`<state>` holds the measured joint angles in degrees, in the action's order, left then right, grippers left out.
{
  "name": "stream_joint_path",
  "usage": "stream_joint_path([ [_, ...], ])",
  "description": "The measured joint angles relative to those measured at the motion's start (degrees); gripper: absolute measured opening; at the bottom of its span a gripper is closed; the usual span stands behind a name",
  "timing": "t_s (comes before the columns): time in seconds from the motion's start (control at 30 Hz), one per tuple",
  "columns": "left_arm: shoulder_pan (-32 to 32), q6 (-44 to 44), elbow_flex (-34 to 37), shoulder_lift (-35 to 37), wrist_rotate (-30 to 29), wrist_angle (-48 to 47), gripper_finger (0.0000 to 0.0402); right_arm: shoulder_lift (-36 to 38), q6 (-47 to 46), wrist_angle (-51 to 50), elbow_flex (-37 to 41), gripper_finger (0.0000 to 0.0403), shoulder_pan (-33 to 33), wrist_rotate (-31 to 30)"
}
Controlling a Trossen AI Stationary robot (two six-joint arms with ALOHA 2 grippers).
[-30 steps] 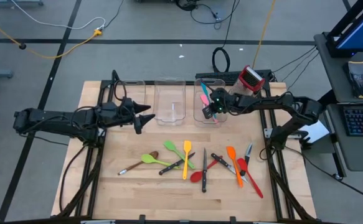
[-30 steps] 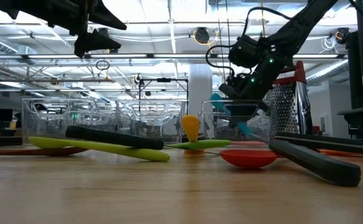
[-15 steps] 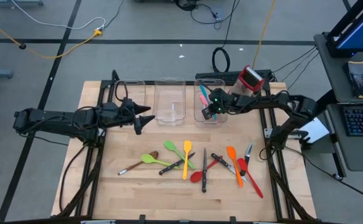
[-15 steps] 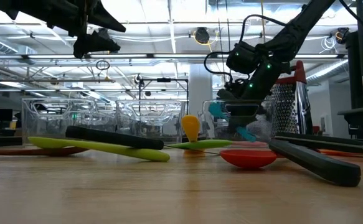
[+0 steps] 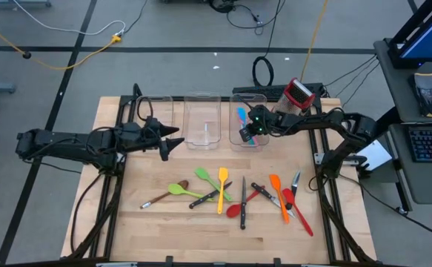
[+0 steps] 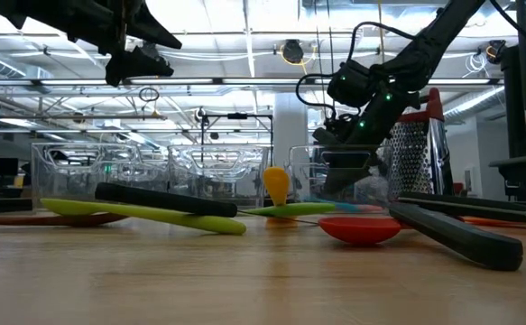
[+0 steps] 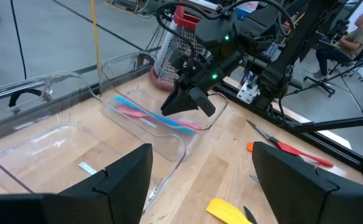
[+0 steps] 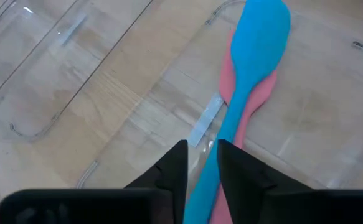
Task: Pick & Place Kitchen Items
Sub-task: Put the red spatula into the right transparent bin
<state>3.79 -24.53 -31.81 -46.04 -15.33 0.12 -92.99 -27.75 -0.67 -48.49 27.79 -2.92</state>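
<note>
**Blue spatula let go over the right-hand bin**

Wooden tabletop (image 5: 127, 215), three clear bins at the back. Right hand (image 8: 201, 163) sits parted around the blue spatula (image 8: 248, 74), which lies on a pink one (image 8: 256, 93) in the bin (image 5: 234, 137). Left hand (image 5: 165, 141) hovers open. Lifting off crooked might drag the handle back out.

blue spatula (image 8: 246, 81): handle end hidden behind right gripper (image 8: 201, 171) | pink spatula (image 8: 260, 93): mostly covered by the blue one

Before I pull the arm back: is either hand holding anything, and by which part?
Left hand: nothing. Right hand straddles the handle end of the blue spatula lying in the bin; it has let go.
</note>
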Motion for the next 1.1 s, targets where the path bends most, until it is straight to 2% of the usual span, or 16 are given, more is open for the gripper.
stream_joint_path([
  [0.17,0.0,0.0,0.0,0.0,0.0,0.0,0.0278,0.0,-0.02,0.17,0.02,0.0101,0.0,0.02],
  [0.33,0.0,-0.04,0.0,0.0,0.0,0.01,0.0278,1.42,-0.14,1.94,0.15,0.0095,-0.02,0.47],
  [0.57,0.0,-0.07,0.0,0.0,0.0,-0.44,0.0278,6.74,0.26,1.85,0.13,0.0066,-1.18,0.44],
  [0.8,0.0,-0.11,-0.01,-0.01,-0.02,-1.45,0.0278,12.04,1.66,2.21,0.11,0.0008,-4.45,0.46],
  [1.1,0.0,-0.09,-0.02,0.0,-0.04,-1.23,0.0278,17.0,1.88,2.09,0.11,0.0001,-9.66,0.46],
])
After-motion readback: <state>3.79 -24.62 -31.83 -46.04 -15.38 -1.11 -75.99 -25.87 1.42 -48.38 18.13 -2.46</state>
